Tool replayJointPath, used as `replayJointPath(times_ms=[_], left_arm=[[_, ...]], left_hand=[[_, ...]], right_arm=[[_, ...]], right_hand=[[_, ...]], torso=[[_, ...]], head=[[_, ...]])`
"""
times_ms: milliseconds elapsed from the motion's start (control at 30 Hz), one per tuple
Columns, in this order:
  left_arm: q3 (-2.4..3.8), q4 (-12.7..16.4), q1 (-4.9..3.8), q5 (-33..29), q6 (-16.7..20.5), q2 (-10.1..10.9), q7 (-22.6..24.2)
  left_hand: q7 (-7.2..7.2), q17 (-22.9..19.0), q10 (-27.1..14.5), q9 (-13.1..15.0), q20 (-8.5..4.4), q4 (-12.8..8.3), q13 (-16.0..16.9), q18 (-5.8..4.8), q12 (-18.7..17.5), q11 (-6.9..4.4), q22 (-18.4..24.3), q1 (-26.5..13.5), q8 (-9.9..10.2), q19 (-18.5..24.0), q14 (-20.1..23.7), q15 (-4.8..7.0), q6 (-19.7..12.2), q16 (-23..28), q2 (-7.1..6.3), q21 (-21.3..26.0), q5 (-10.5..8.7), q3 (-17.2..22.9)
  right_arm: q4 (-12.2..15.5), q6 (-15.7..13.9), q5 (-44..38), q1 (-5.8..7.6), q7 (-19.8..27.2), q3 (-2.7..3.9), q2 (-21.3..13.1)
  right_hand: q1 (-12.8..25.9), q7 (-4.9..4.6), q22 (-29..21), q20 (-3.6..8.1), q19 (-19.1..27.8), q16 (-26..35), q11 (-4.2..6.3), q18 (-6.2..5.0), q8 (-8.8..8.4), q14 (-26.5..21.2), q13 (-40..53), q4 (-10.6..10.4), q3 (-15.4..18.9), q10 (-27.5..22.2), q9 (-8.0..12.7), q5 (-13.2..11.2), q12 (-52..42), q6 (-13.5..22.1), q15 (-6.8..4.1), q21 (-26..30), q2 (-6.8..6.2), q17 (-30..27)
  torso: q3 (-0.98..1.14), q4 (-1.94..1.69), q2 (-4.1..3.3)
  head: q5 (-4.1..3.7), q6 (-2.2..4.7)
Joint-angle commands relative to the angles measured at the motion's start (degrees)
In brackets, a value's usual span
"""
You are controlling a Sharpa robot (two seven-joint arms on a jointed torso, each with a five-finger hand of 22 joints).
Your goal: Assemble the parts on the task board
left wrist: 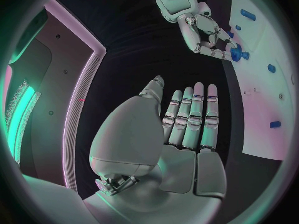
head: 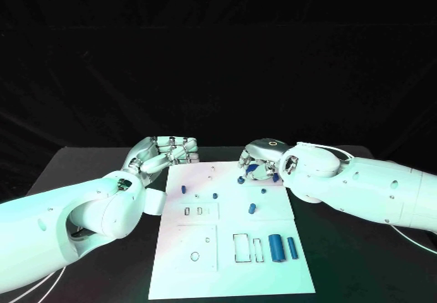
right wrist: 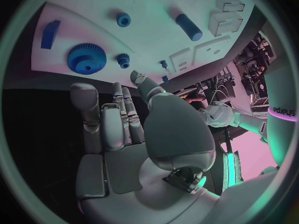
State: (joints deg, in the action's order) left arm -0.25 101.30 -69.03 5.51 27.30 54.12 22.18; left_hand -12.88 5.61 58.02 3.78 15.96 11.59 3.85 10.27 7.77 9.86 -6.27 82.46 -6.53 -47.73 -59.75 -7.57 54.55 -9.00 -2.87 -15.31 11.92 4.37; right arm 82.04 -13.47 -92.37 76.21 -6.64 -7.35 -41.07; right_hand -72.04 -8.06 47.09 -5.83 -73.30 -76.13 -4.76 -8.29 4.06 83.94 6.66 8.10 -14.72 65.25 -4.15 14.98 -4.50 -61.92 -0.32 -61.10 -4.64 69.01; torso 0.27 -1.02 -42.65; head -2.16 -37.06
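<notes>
A black desk (head: 91, 161) stands before a black backdrop, and the white task board (head: 232, 252) lies at its middle, running from the far edge toward the near edge. The board is a flat white plate with rectangular outlined recesses near its near half and smaller slots at its centre. Two long blue cylinders (head: 281, 247) lie side by side by the board's right edge, next to the tall outlined recesses. A short blue peg (head: 252, 207) stands near the board's middle, and another small blue part (head: 183, 188) lies toward its left edge. At the far right corner of the board, the right wrist view shows a blue gear (right wrist: 85, 58), a small blue pinion (right wrist: 123, 60) just beside it, a blue ring-shaped part (right wrist: 123, 19), a blue block (right wrist: 50, 33) and a blue cylinder (right wrist: 188, 27).

The left hand (head: 164, 153) hovers at the far left corner of the board; its fingers (left wrist: 194, 115) are straight, close together and hold nothing. The right hand (head: 261, 159) hovers at the far right corner of the board, above the gear. Its fingers (right wrist: 109, 119) are partly curled, some more than others, and nothing lies in them.
</notes>
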Motion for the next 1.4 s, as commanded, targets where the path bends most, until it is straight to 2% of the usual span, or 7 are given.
replayJointPath(times_ms=[33,400,433,500,533,1133,1400], left_arm=[[0.11,0.0,-0.22,-0.8,-1.2,0.1,0.3],[0.15,-0.8,-0.40,-1.4,-1.2,0.4,0.5],[0.15,-0.8,-0.42,-1.4,-1.2,0.4,0.5],[0.16,-0.8,-0.46,-1.4,-1.2,0.4,0.6],[0.16,-0.8,-0.48,-1.4,-1.3,0.5,0.6],[0.18,-0.6,-0.87,-1.4,-1.5,0.7,0.4],[0.18,-0.7,-0.96,-1.4,-1.7,0.8,0.3]], left_hand=[[-0.19,0.0,-0.1,-0.1,-0.06,-0.2,-0.1,0.26,-0.3,0.30,0.0,0.4,0.2,-0.3,-0.1,-0.30,0.0,0.2,0.12,0.1,-0.34,-0.1],[-0.30,0.0,-0.2,-0.1,-0.02,-0.3,-0.1,0.25,-0.6,0.39,0.1,0.4,0.4,-0.2,0.0,-0.38,0.0,0.5,0.11,0.2,-0.33,-0.2],[-0.30,0.0,-0.2,-0.1,-0.02,-0.3,-0.1,0.25,-0.6,0.39,0.1,0.4,0.4,-0.2,0.0,-0.38,0.0,0.5,0.11,0.2,-0.33,-0.2],[-0.31,0.0,-0.2,-0.1,0.00,-0.3,-0.1,0.24,-0.7,0.41,0.2,0.4,0.5,-0.2,0.1,-0.40,0.0,0.5,0.12,0.2,-0.33,-0.2],[-0.31,0.0,-0.2,-0.1,0.00,-0.3,-0.1,0.24,-0.7,0.41,0.2,0.4,0.5,-0.2,0.1,-0.40,0.0,0.5,0.12,0.2,-0.33,-0.2],[-0.38,0.0,-0.3,-0.1,0.01,-0.4,-0.1,0.25,-0.8,0.46,0.2,0.5,0.6,-0.1,0.1,-0.43,-0.1,0.6,0.13,0.2,-0.33,-0.2],[-0.39,0.0,-0.3,-0.1,0.01,-0.4,-0.1,0.26,-0.8,0.47,0.2,0.5,0.6,-0.1,0.1,-0.44,-0.1,0.7,0.14,0.2,-0.32,-0.2]], right_arm=[[-0.3,3.0,-2.6,-0.12,-1.1,-0.02,0.3],[-1.0,4.7,-3.0,-0.44,-1.7,-0.07,1.2],[-1.1,4.8,-3.1,-0.47,-1.7,-0.07,1.3],[-1.4,4.8,-3.2,-0.52,-1.7,-0.08,1.5],[-1.5,4.8,-3.2,-0.55,-1.7,-0.08,1.6],[-2.4,5.2,-3.0,-0.73,-2.0,-0.10,2.6],[-2.6,5.8,-3.0,-0.73,-2.1,-0.10,2.7]], right_hand=[[-0.5,0.06,2.1,0.01,-0.8,-1.4,-0.07,1.29,-0.06,3.1,0.1,-0.4,-0.1,-0.3,-0.1,0.3,-0.4,-0.1,0.34,-1.6,-0.26,1.6],[-0.6,0.05,4.9,-0.06,-1.4,-2.9,-0.10,1.65,-0.08,3.3,0.2,-0.7,-0.4,-0.4,-0.1,0.4,-0.5,-0.1,0.41,-3.7,-0.31,3.5],[-0.6,0.06,5.7,-0.07,-1.7,-3.1,-0.10,1.76,-0.09,3.3,0.2,-0.7,-0.5,-0.4,-0.1,0.4,-0.5,-0.1,0.41,-4.2,-0.30,3.7],[-0.6,0.06,11.0,-0.08,-3.8,-2.0,-0.09,2.65,-0.08,2.9,0.3,-0.8,-0.7,-0.3,-0.1,0.4,-0.5,-0.2,0.43,-7.9,-0.32,1.8],[-0.6,0.06,11.6,-0.09,-4.1,-2.0,-0.09,2.74,-0.07,2.8,0.3,-0.9,-0.7,-0.3,-0.1,0.4,-0.5,-0.2,0.41,-8.4,-0.31,1.6],[-0.5,-0.10,16.2,-0.10,-5.4,-4.0,0.01,3.34,0.19,3.2,0.4,-1.9,-2.2,0.8,-0.2,0.5,-0.9,-1.0,0.37,-11.8,0.38,4.2],[-1.3,0.19,18.2,0.05,-5.8,-5.0,0.40,3.58,0.68,3.4,0.4,-1.9,-3.9,2.4,-0.5,0.0,-1.4,-2.4,0.09,-13.3,0.94,5.3]], torso=[[-0.02,-0.07,-0.29],[-0.07,-0.25,-0.74],[-0.08,-0.31,-0.87],[-0.06,-0.34,-0.90],[-0.07,-0.36,-0.94],[-0.08,-0.69,-1.47],[-0.10,-0.79,-1.66]], head=[[0.08,-0.05],[-0.16,-0.09],[-0.17,-0.08],[-0.15,-0.17],[-0.17,-0.18],[-0.15,-0.41],[-0.33,-0.25]])
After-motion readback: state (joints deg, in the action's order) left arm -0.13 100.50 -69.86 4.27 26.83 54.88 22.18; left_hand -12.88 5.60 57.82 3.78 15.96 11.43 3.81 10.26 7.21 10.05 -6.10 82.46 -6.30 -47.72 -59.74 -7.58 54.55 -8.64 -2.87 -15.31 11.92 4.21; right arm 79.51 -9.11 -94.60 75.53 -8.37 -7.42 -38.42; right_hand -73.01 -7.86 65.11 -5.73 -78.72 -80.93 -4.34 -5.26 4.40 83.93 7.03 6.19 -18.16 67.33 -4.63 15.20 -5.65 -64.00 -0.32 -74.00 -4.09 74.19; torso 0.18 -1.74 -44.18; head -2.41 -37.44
